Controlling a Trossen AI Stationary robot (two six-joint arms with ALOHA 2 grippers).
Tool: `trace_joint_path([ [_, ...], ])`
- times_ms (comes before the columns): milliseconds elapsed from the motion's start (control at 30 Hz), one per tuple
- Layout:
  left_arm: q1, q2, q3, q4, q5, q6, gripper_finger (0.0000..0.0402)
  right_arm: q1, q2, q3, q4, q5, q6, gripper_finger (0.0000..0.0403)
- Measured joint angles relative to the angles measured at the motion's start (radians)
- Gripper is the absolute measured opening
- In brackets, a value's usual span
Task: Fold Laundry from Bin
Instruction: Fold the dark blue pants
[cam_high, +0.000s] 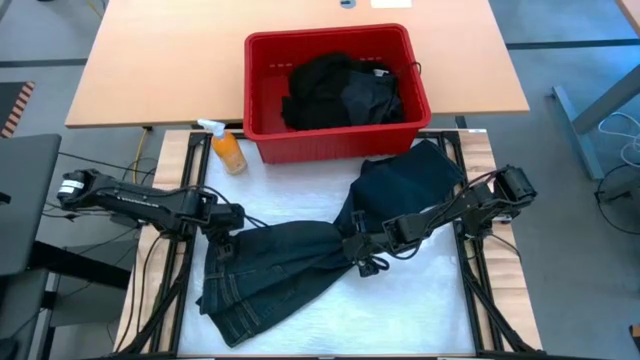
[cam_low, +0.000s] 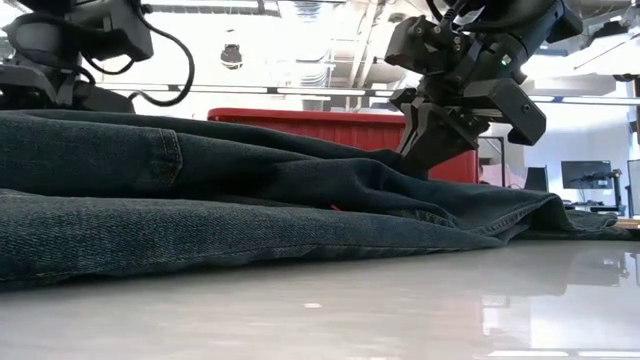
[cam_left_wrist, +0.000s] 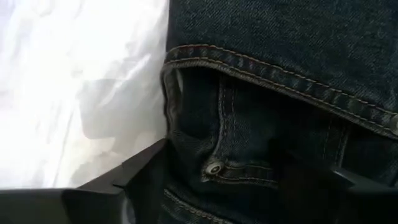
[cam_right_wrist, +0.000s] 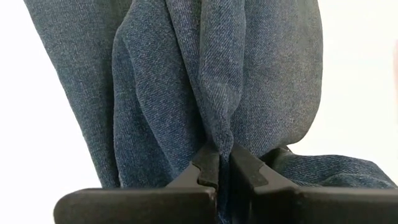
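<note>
Setting: two dark robot arms work over a white-covered surface (cam_high: 300, 335), seen from above, from surface level and from each wrist.
Jeans: a pair of dark blue denim jeans (cam_high: 290, 265) lies spread across the white surface, the waistband end toward the left arm, the legs running up toward the right, where the cloth bunches and folds.
Left end effector: the left end effector (cam_high: 222, 243) sits at the waistband edge of the jeans with its fingers spread wide; in its wrist view the fingers (cam_left_wrist: 134, 177) flank a pocket corner with a metal rivet (cam_left_wrist: 215, 168), and they seem to rest on the cloth without gripping, though contact is hard to judge.
Right end effector: the right end effector (cam_right_wrist: 217, 165) is pinched narrow on a raised fold of the jeans near the middle of the garment; the low view shows it pressed down into the denim.
Bin: the red bin (cam_high: 262, 60) stands behind the white surface on a tan tabletop (cam_high: 150, 70), just past the jeans.
Laundry: dark, mostly black laundry (cam_high: 340, 92) lies heaped inside the bin.
Bottle: a small orange spray bottle (cam_high: 228, 150) stands just beside the bin's front left corner.
</note>
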Motion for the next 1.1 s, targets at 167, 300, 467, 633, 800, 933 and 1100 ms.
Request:
trace_joint_path([
  [167, 0.000, 0.000, 0.030, -0.004, -0.004, 0.050, 0.0103, 0.000, 0.000, 0.000, -0.004, 0.000, -0.001, 0.0034],
  [300, 0.000, 0.000, 0.067, -0.019, 0.013, 0.073, 0.0017, 0.000, 0.000, 0.000, -0.005, 0.001, -0.019, 0.0034],
  [467, -0.001, -0.011, 0.212, -0.153, 0.020, 0.104, 0.0007, 0.004, -0.048, -0.001, -0.026, 0.109, -0.121, 0.0032],
  [633, -0.012, -0.057, 0.424, -0.356, -0.084, 0.101, 0.0005, -0.006, -0.154, 0.000, -0.082, 0.314, -0.193, 0.0032],
  [800, -0.037, -0.126, 0.553, -0.411, -0.121, 0.039, 0.0004, -0.027, -0.250, 0.000, -0.118, 0.422, -0.227, 0.0033],
  [933, -0.054, -0.177, 0.564, -0.408, -0.134, -0.016, 0.0004, -0.063, -0.287, 0.000, -0.095, 0.416, -0.234, 0.0031],
  [1100, -0.070, -0.207, 0.496, -0.403, -0.192, -0.087, 0.0032, -0.098, -0.260, 0.000, -0.103, 0.301, -0.213, 0.0033],
])
